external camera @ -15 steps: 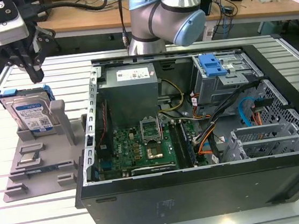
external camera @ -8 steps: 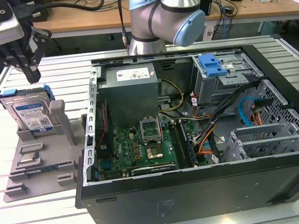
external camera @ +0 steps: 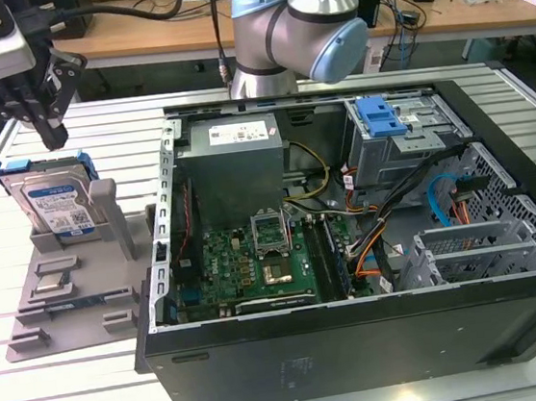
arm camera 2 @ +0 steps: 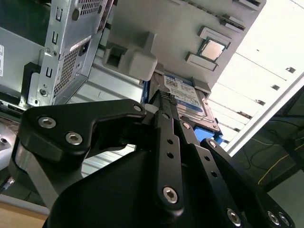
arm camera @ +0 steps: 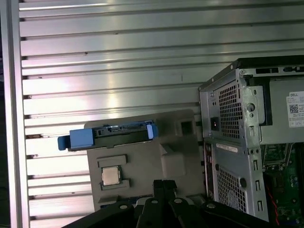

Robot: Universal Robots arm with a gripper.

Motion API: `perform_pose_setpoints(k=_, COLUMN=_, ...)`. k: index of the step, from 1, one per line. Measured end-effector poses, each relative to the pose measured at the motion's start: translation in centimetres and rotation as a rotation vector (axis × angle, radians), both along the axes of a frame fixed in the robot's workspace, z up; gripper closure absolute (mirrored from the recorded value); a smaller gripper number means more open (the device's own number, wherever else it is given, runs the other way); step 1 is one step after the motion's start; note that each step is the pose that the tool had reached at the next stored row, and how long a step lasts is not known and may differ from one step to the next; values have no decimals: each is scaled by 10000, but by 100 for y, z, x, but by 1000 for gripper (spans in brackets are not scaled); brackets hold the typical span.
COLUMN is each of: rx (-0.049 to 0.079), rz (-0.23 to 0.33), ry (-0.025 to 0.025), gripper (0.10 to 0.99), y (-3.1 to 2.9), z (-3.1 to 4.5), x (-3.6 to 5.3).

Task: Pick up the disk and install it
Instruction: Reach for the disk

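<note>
The disk [external camera: 55,200] is a silver hard drive with a white-and-blue label in a blue carrier bracket. It stands on edge, leaning in a slot at the back of the grey tray [external camera: 77,304], on the exterior view's left. My gripper [external camera: 53,138] hangs just above the disk's top edge, apart from it, with its black fingers shut on nothing. In the first wrist view the disk [arm camera: 109,135] shows edge-on beyond the shut gripper [arm camera: 164,184]. In the second wrist view the gripper [arm camera 2: 165,97] points at the labelled disk [arm camera 2: 183,92].
The open black computer case [external camera: 362,345] lies right of the tray, with a motherboard, cables and a grey drive cage [external camera: 412,150] carrying a blue latch [external camera: 379,115]. A small chip [arm camera: 110,175] rests in the tray. The arm's base [external camera: 278,35] stands behind the case.
</note>
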State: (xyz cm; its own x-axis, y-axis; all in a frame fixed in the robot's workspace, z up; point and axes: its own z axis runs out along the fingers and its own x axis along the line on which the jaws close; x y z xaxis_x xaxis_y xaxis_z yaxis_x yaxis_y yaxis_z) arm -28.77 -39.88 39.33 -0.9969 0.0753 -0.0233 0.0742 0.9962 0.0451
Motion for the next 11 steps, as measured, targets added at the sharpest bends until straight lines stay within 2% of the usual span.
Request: perform_pose_setpoints(k=11, rx=0, rz=-1, ry=0, gripper=980, y=0, z=0, x=-179)
